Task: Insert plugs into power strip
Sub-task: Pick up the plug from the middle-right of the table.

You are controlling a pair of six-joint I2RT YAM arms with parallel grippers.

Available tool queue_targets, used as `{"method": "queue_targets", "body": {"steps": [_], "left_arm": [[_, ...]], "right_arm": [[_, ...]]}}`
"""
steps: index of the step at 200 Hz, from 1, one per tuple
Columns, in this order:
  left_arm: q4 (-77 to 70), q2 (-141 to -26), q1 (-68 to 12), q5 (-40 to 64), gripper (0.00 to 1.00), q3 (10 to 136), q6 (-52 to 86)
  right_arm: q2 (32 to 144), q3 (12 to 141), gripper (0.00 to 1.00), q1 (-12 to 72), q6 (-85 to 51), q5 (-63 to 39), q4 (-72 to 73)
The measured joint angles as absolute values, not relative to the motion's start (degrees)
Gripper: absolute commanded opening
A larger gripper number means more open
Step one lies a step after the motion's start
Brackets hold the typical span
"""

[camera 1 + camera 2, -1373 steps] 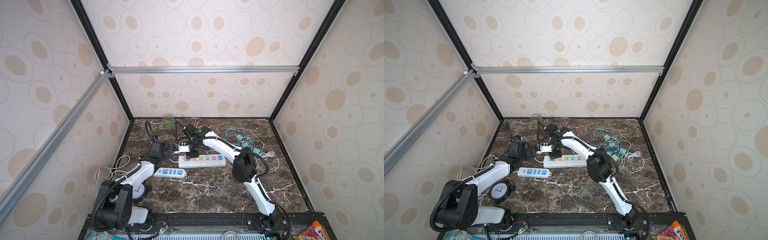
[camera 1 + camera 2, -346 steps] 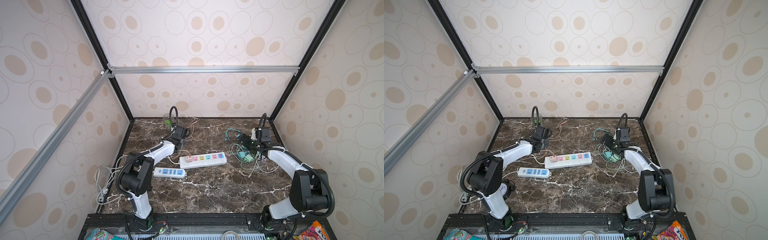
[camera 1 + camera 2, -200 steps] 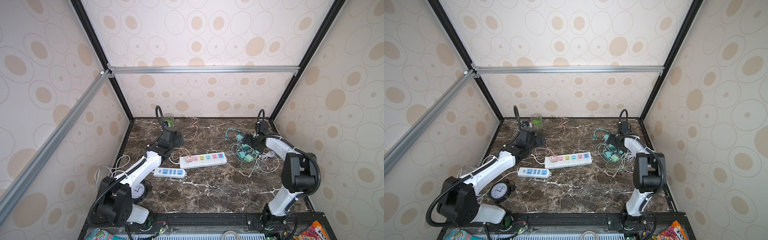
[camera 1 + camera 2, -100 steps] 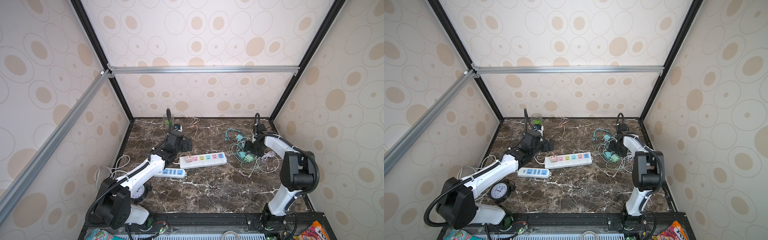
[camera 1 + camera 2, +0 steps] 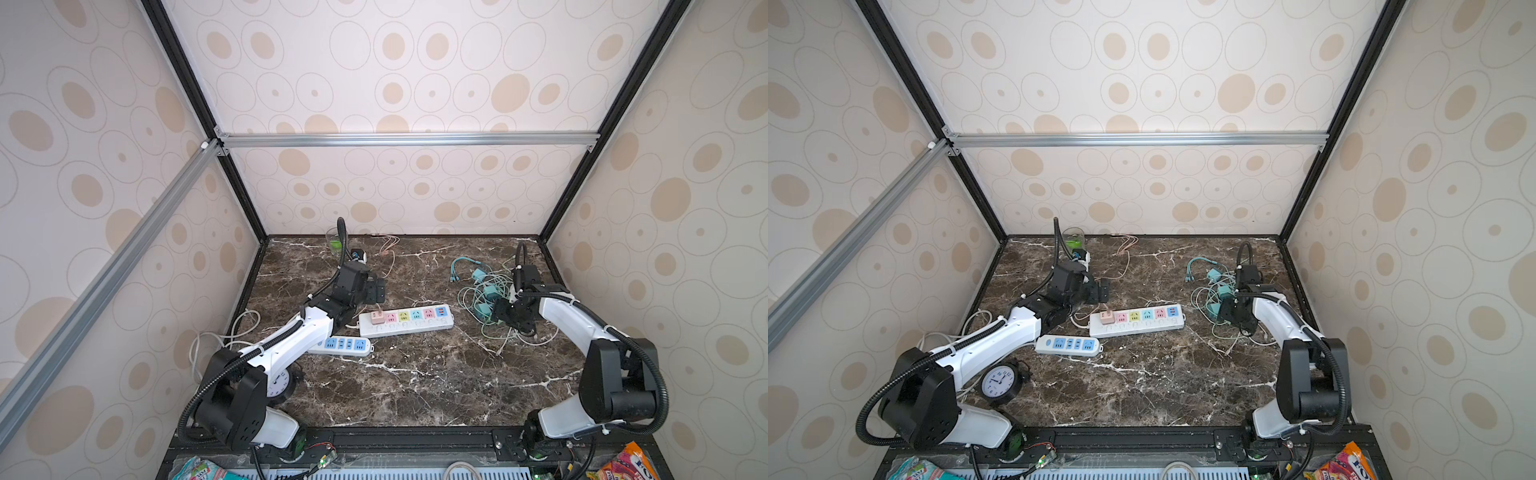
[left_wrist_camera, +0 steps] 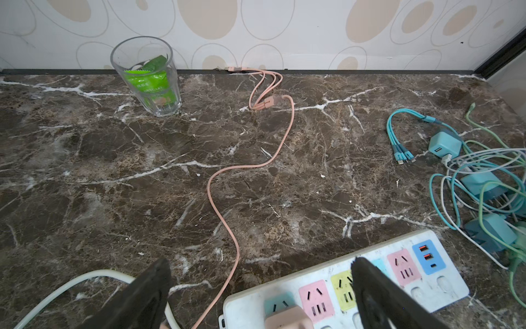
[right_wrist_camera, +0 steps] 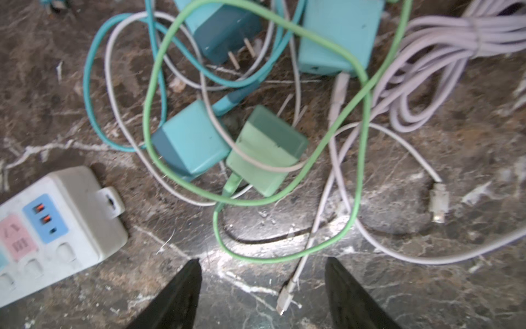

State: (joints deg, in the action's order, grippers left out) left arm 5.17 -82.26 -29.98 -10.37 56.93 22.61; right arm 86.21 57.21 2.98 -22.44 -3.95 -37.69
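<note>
Right end effector [image 7: 262,260], jaws partly apart and empty, is the nearer one: the mint green plug [image 7: 267,151] lies straight ahead on the bench [image 7: 412,290], prongs pointing away, ringed by a green cable [image 7: 361,136]. Left end effector [image 6: 259,261], wide and empty, hovers at the power strip [image 6: 444,287].

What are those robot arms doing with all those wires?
Two robot arms are plugging little chargers into the white power strip. The pink plug already sits in the socket at one end, and the left gripper hangs open close by it. The right gripper hovers open over a tangle of cables, where the green plug and teal plugs lie on the table, none picked up yet.
</note>
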Motion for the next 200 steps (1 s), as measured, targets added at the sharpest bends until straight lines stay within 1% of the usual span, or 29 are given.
{"method": "queue_targets", "body": {"steps": [29, 63, 90, 104, 161, 191, 200], "left_arm": [[4.8, -82.41, -30.0, -10.59, 0.98, 56.95, 22.65], [3.77, -82.41, -30.0, -11.03, 0.98, 56.95, 22.68], [3.53, -82.39, -30.0, -11.14, 0.98, 56.95, 22.68], [3.53, -82.39, -30.0, -11.55, 0.98, 56.95, 22.68], [3.46, -82.39, -30.0, -12.14, 0.98, 56.93, 23.31], [3.44, -82.39, -30.0, -12.19, 0.98, 56.93, 23.31], [3.44, -82.39, -30.0, -12.21, 0.98, 56.93, 23.31]], "right_arm": [[89.25, 56.9, 0.56, 7.03, -23.22, -4.23, -36.4], [95.42, 56.82, 0.51, 8.67, -23.57, -3.51, -35.35], [97.47, 56.9, 0.48, 8.8, -23.55, -3.18, -34.7], [97.73, 56.99, 0.44, 9.17, -23.51, -2.55, -34.57], [98.56, 57.63, 0.19, 10.81, -23.16, 0.62, -35.07], [98.56, 57.6, 0.0, 11.4, -22.79, 2.02, -34.68], [98.28, 57.32, 0.0, 11.57, -22.92, 2.22, -34.22]]}}
